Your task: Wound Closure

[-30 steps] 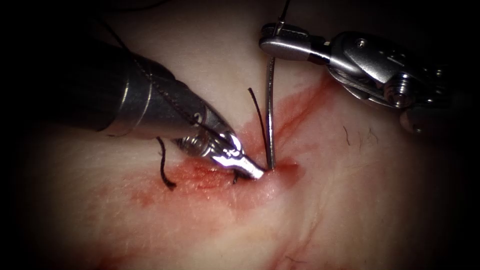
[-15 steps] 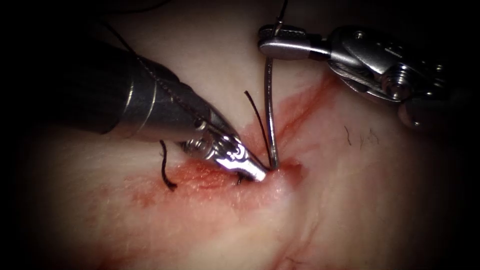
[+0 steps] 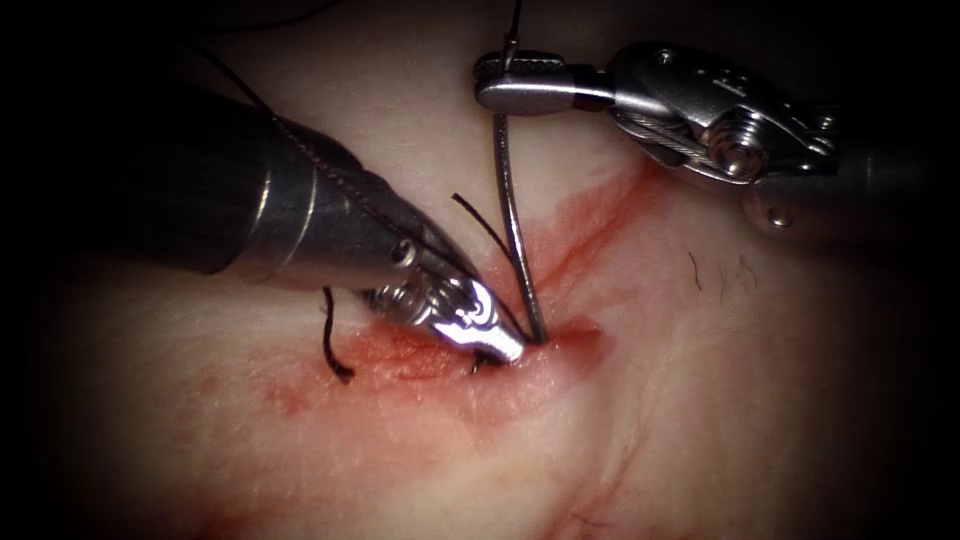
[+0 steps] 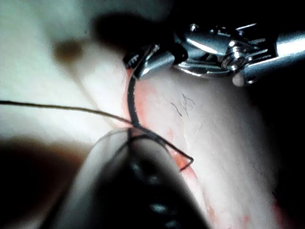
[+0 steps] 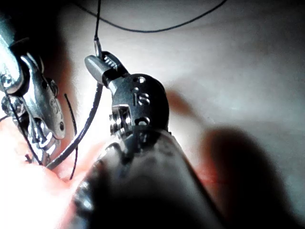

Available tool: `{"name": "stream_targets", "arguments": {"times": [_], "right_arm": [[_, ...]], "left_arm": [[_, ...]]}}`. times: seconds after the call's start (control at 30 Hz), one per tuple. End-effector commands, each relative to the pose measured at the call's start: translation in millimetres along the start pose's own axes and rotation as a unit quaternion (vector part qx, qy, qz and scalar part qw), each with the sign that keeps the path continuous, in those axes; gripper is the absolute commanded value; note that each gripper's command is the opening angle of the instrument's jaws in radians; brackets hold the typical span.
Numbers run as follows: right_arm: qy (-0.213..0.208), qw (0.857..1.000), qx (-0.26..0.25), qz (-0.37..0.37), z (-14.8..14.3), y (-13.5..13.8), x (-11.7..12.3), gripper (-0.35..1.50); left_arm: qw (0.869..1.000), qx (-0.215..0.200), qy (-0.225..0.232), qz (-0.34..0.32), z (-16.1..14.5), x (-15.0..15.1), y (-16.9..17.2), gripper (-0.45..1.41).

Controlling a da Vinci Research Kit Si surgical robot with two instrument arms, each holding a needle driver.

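The right arm's silver wristed tool (image 3: 497, 85) clamps the swaged end of a curved steel needle (image 3: 512, 225) above the pale pork-belly tissue (image 3: 700, 400), its jaws closed together on the metal. From that grip the needle arcs down to the tissue, its tip sunk at the red-stained cut (image 3: 545, 345), where the tip itself is hidden. In the right wrist view the same tool (image 5: 101, 62) holds the needle (image 5: 88, 126) just below where the thin black thread (image 5: 98, 24) leaves it and runs away over the pale tissue (image 5: 228, 71).

The left arm's dark-shafted, silver-tipped tool (image 3: 505, 350) presses its tip onto the tissue at the left side of the cut, right beside the needle's entry point; whether its jaws are apart or together cannot be told. A strand of thread (image 3: 320, 170) lies along its shaft. Two short cut ends of black thread stand out of the tissue: one (image 3: 330, 345) left of the cut, below the left tool's shaft, another (image 3: 485, 225) just left of the needle. Red fluid (image 3: 590, 225) stains the tissue around the cut and streaks up to the right. In the left wrist view the needle (image 4: 132, 102) hangs from the right tool (image 4: 143, 62).
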Motion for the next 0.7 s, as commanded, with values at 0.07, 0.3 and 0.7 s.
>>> {"name": "stream_targets", "arguments": {"times": [0.07,0.3,0.7], "right_arm": [[0.001,1.0,0.0,0.011,0.4,0.8,0.3,-0.35],[0.001,1.0,0.002,0.015,0.2,1.2,0.4,-0.35],[0.011,0.998,-0.05,0.034,0.6,1.6,0.3,-0.35]], "left_arm": [[1.0,0.0,0.0,0.0,0.4,0.4,-0.4,-0.45],[1.0,0.0,-0.001,0.0,0.5,0.4,-0.4,-0.45],[1.0,-0.001,-0.003,0.0,0.8,0.4,-0.3,-0.45]]}}
